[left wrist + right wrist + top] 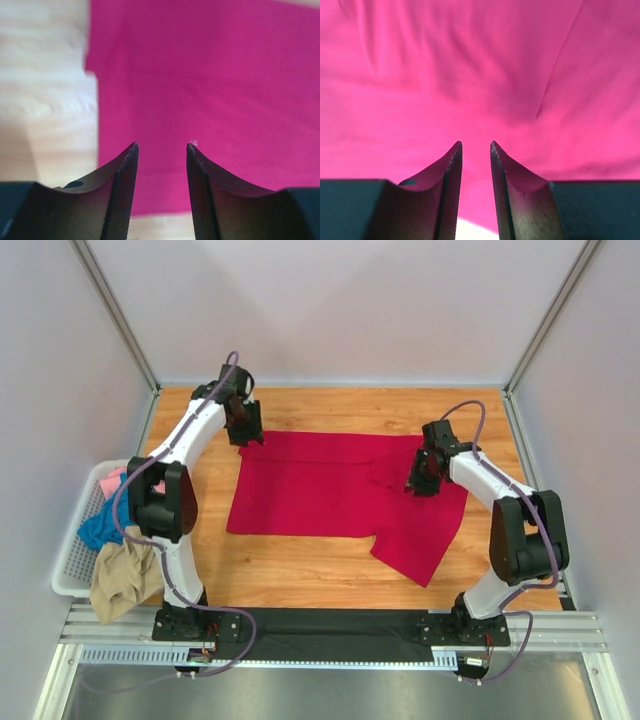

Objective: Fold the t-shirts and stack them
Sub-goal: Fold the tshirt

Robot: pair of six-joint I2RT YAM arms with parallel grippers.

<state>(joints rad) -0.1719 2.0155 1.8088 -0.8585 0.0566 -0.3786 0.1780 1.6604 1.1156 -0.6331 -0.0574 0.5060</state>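
Spanning the bench (300,580) centre: crimson t-shirt (320,495), partly folded. White basket (75,560), left edge: teal t-shirt (100,528), pink t-shirt (112,480) and tan t-shirt (122,580). Left end effector (161,146), over the crimson shirt's far-left corner: jaws half apart, empty. Right end effector (476,144), over its right side: jaws narrowly apart, empty.

A light brown wooden table (300,575) fills the middle. A white plastic basket (68,565) with little holes sits at its left side. A black strip (330,624) lies along the near edge, between silver metal rails (110,632). White walls (330,310) stand around.
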